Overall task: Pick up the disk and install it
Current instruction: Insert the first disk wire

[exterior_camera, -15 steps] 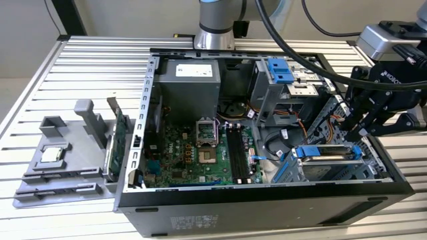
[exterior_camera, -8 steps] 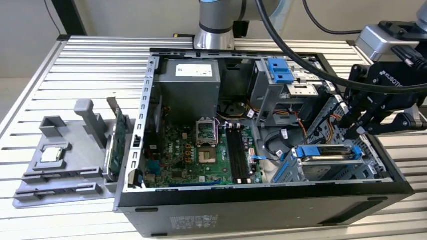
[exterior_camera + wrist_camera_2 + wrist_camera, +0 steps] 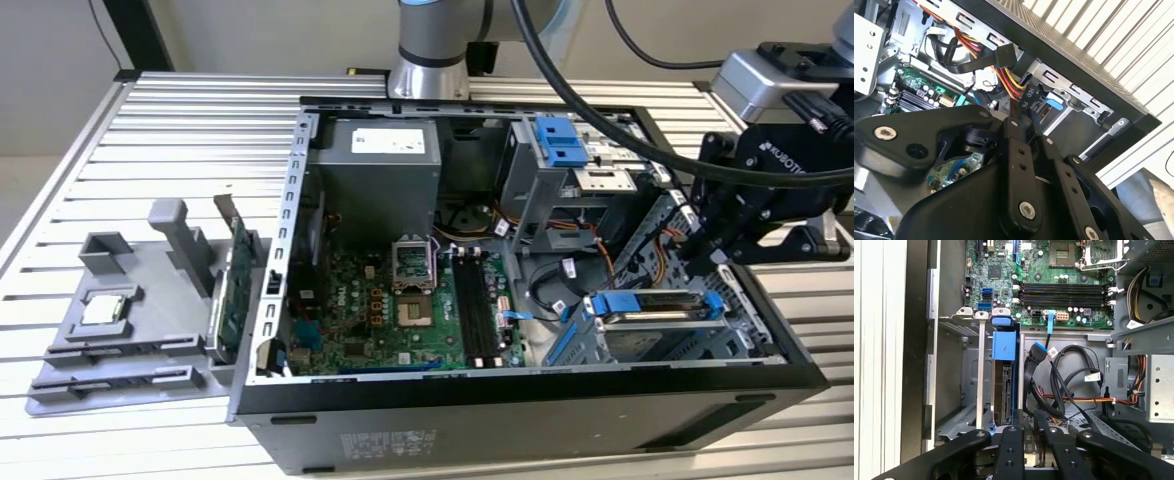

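An open computer case (image 3: 534, 425) lies on the slatted metal surface (image 3: 174, 130). The disk (image 3: 657, 318) is inside the case, in the drive bay at the corner of the case on the exterior view's right. It stands on its edge in the bay, with blue rails on its two sides. In the first wrist view the disk (image 3: 1004, 390) is seen from its edge, between the metal walls of the bay. A blue handle (image 3: 1004, 345) sits at the end of the disk that points to the green board (image 3: 1064, 285) of the case.

The end effector (image 3: 718, 245) hangs over this same corner of the case, just above the end of the disk near the case's outer wall. I cannot tell if it touches the disk, but it is narrow. Black cables (image 3: 1069, 370) lie in the case just beside the bay. Outside the case, on the exterior view's left, a grey tray (image 3: 134, 370) carries a small square chip (image 3: 107, 308).
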### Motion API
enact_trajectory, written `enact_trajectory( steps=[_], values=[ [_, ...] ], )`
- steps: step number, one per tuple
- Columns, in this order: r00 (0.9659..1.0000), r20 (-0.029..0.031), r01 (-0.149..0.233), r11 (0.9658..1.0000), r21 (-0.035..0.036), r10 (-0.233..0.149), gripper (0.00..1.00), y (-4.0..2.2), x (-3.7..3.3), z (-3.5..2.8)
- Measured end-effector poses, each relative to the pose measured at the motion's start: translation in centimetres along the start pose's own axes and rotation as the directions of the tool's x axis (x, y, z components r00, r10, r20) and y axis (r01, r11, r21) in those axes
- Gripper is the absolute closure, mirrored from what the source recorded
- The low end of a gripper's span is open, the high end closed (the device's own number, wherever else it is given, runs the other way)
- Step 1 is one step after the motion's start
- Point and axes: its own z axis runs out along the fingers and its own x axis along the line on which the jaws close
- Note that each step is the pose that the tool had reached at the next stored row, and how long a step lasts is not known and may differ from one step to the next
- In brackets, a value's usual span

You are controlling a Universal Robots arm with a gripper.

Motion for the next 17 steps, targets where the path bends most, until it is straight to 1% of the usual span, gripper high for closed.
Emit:
enact_trajectory(
  steps=[9,17],
  values=[
    [1.0000,0.0006,0.000,1.0000,0.0000,0.000,1.00,0.02,0.01,-0.01],
    [1.0000,0.0004,0.000,1.0000,0.0000,0.000,1.00,0.33,0.13,-0.45]
  ],
)
